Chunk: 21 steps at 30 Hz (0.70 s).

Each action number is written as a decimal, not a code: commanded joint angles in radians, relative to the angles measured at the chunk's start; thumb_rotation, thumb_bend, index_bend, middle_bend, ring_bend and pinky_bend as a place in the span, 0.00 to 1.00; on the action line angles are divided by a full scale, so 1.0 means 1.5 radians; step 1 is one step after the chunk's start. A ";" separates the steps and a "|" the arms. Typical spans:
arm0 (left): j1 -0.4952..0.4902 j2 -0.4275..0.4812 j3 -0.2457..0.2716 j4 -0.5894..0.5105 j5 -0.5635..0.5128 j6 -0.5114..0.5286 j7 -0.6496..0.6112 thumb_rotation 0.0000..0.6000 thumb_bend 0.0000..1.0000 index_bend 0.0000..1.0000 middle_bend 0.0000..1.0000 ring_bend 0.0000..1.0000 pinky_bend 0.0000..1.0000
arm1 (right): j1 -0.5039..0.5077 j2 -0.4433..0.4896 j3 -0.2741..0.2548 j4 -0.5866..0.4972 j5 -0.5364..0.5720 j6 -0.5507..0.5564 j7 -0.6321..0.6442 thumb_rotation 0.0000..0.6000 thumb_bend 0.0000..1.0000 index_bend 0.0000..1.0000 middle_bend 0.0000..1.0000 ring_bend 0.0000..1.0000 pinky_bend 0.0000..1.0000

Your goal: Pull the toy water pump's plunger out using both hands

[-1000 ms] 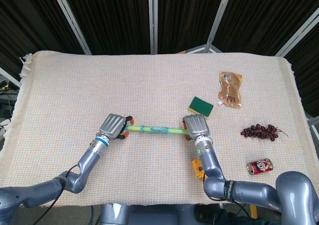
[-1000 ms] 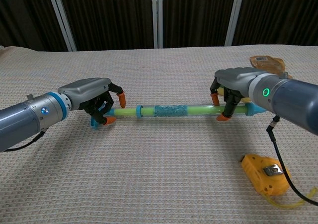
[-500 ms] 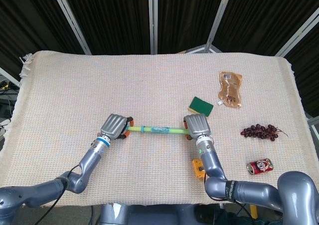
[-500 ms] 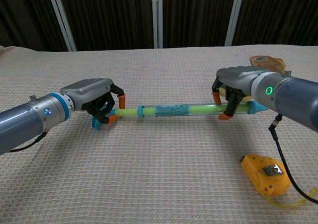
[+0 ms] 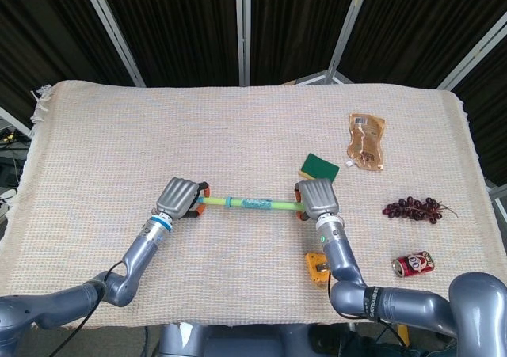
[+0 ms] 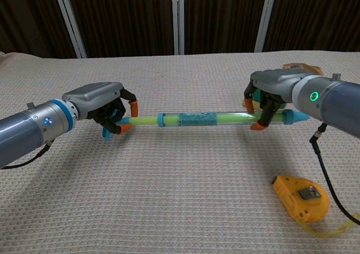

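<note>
Since a second ago the left hand [image 6: 104,105] and right hand [image 6: 274,93] have drawn further apart, baring more yellow-green plunger [image 6: 143,120] beside the blue collar. The left hand's fingers [image 6: 133,106] curl around the plunger's handle; the right hand wraps the toy water pump [image 6: 216,119], held level just above the desk [image 5: 119,135]. A woven beige cloth covers the desk; dark panelled walls stand behind.

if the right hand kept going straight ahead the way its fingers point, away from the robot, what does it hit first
Probably the green sponge. In the head view it lies on the cloth just beyond the right hand, which grips the toy pump's tube. Depth is unclear; it might pass above it.
</note>
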 commanded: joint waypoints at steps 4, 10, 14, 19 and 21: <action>0.014 0.033 0.003 -0.018 -0.004 0.011 -0.003 1.00 0.47 0.75 0.79 0.79 1.00 | -0.017 0.032 -0.001 -0.022 -0.020 0.007 0.024 1.00 0.56 0.76 1.00 1.00 1.00; 0.022 0.046 0.004 -0.023 -0.012 0.019 0.003 1.00 0.47 0.76 0.79 0.79 1.00 | -0.025 0.046 -0.003 -0.031 -0.028 0.008 0.035 1.00 0.56 0.77 1.00 1.00 1.00; 0.026 0.054 0.006 -0.025 -0.017 0.020 0.007 1.00 0.47 0.77 0.79 0.79 1.00 | -0.031 0.056 -0.004 -0.035 -0.033 0.011 0.043 1.00 0.56 0.77 1.00 1.00 1.00; 0.038 0.069 0.010 -0.019 -0.025 0.022 -0.001 1.00 0.47 0.77 0.79 0.79 1.00 | -0.041 0.076 -0.003 -0.040 -0.041 0.013 0.058 1.00 0.56 0.77 1.00 1.00 1.00; 0.042 0.073 0.012 -0.015 -0.025 0.022 -0.008 1.00 0.47 0.77 0.79 0.79 1.00 | -0.044 0.082 -0.004 -0.040 -0.044 0.012 0.063 1.00 0.56 0.77 1.00 1.00 1.00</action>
